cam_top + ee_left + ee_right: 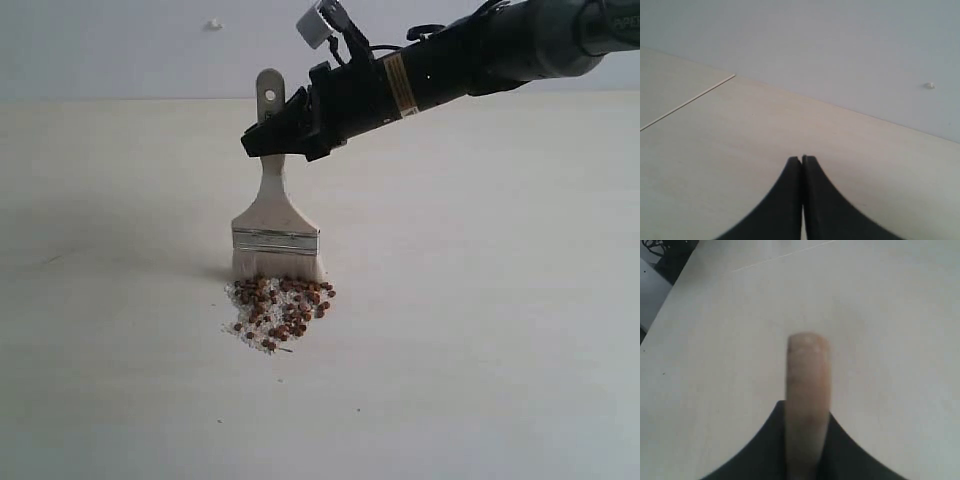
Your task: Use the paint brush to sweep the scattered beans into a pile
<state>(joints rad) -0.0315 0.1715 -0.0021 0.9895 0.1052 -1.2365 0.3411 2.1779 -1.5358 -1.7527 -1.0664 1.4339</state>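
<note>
The paint brush point(273, 220) stands upright on the table with its off-white bristles touching the surface. Its pale handle rises through my right gripper point(262, 143), which is shut on it just below the hole at the handle's end. In the right wrist view the handle point(807, 390) sticks out between the two black fingers. The beans point(281, 306) lie gathered in one patch right in front of the bristles, mixed with fine white grains. My left gripper point(801, 159) is shut on nothing, over bare table; it does not show in the exterior view.
The pale wooden table point(480, 330) runs in all directions around the pile. A thin seam line point(687, 102) crosses the table in the left wrist view. A grey wall point(120, 45) with a small white mark point(213, 24) closes the back.
</note>
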